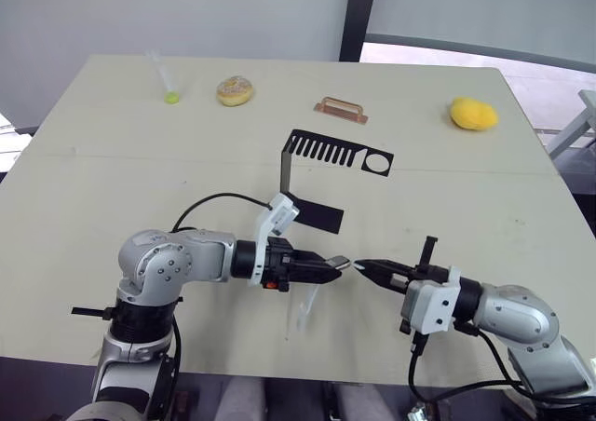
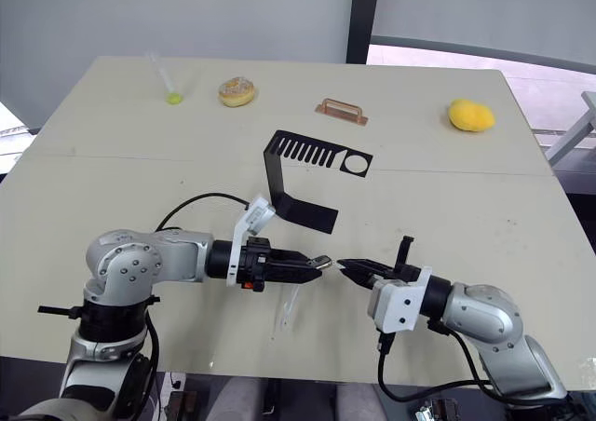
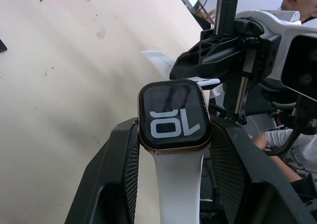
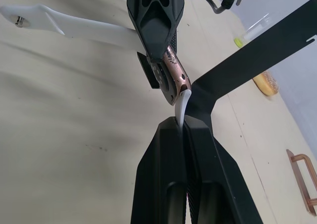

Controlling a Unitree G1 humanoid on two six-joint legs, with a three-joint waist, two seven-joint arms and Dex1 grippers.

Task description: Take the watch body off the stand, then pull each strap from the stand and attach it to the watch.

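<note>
White rubber and black plastic meet right in the middle of the table [image 1: 84, 160] here: the left gripper [image 1: 337, 264] has its two fingers clamped on the sides of the watch body [image 3: 173, 116], screen facing the wrist camera with big white digits showing and a coppery rim around it. One white strap [image 3: 177, 184] is already on the watch and runs back down between the left fingers, hanging out below the gripper over the near part of the table. The right gripper [image 1: 365, 266] comes in from the opposite side, nearly tip to tip with the left one, with its fingers pinched tight on the second strap [image 4: 182, 102], whose free end touches the edge of the watch case. The stand [image 1: 326, 165] sits just behind both grippers, upright with its flat foot on the table and its slotted arm with the round hole sticking out toward the right, nothing hanging on it. Along the far edge there's a clear tube with a green tip [image 1: 165, 78], a donut [image 1: 235, 90], a copper handle bar [image 1: 341, 110] and a yellow lumpy thing [image 1: 473, 114].
</note>
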